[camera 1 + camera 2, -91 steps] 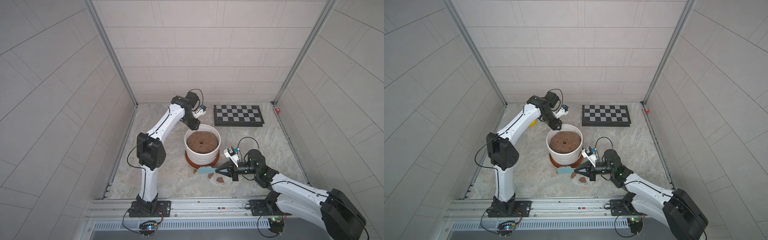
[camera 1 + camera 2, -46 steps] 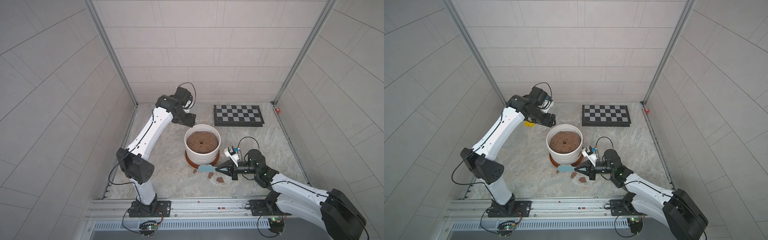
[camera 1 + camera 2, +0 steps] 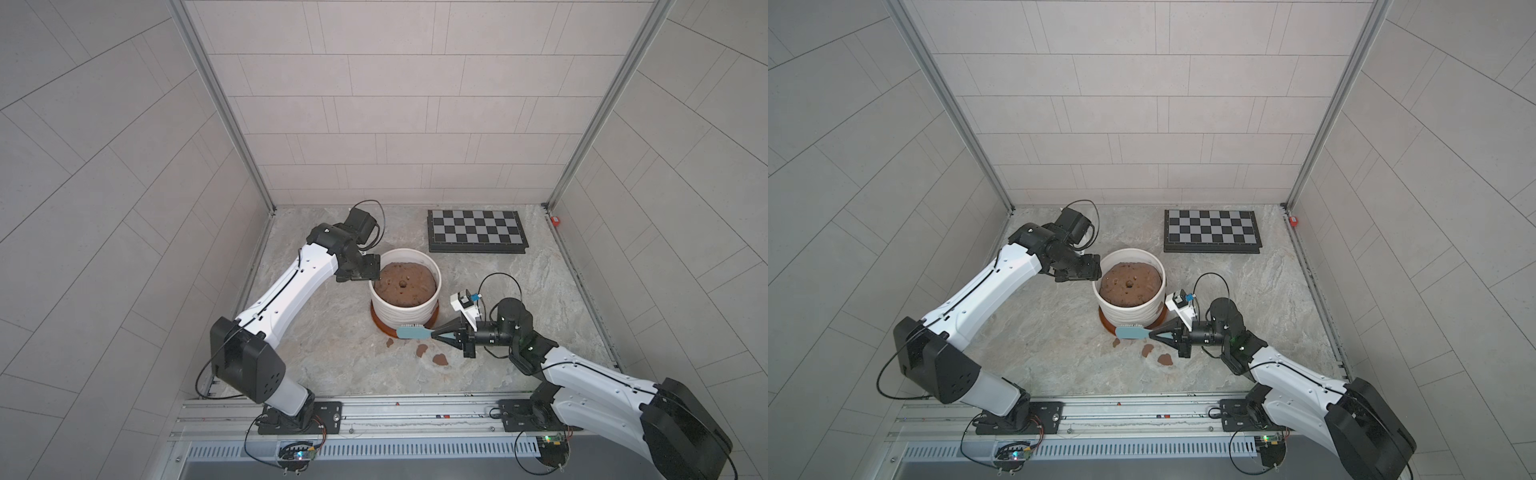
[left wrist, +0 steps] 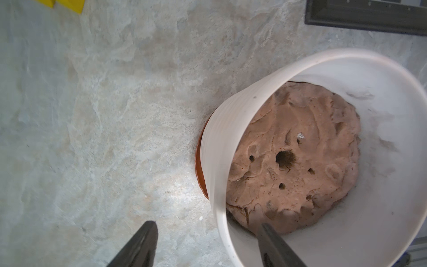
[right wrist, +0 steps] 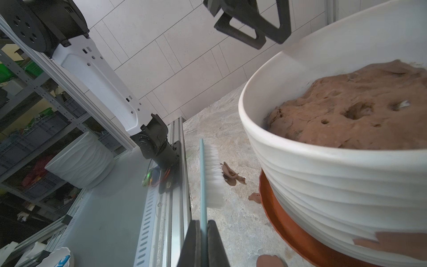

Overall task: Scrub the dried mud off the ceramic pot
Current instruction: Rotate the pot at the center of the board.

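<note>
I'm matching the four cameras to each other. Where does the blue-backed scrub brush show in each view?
In a top view: scrub brush just below centre, in front of the ceramic pot.
In a top view: same spot, left of centre.
Left wrist: not in it.
Right wrist: mid-frame, edge-on, bristles facing the pot.
Shared landmark: the ceramic pot.

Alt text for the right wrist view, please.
The right gripper is shut on a blue brush, its white bristles facing the ribbed white pot across a gap. A mud patch clings to the pot's side; mud flakes lie on the table.
</note>
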